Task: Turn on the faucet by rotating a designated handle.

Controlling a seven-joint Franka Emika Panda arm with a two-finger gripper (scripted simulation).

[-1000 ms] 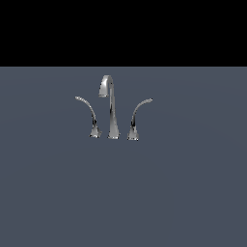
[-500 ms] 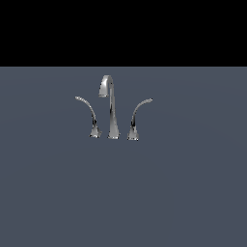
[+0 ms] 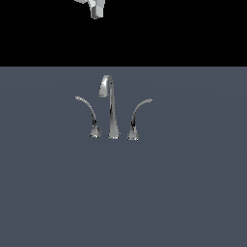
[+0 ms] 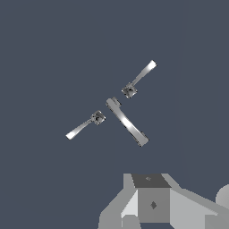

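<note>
Only a pale part of the gripper (image 3: pixel 96 8) shows at the top edge of the exterior view, high above the faucet (image 3: pixel 111 108) and touching nothing; whether its jaws are apart or together cannot be told. The faucet stands upright on the grey tabletop (image 3: pixel 193 193), nearer its far edge. The handle (image 3: pixel 89 116) is beside the gooseneck spout (image 3: pixel 112 116), on the exterior view's left, its tip curving outward. The other lever (image 3: pixel 136 118) mirrors it on the right.
</note>
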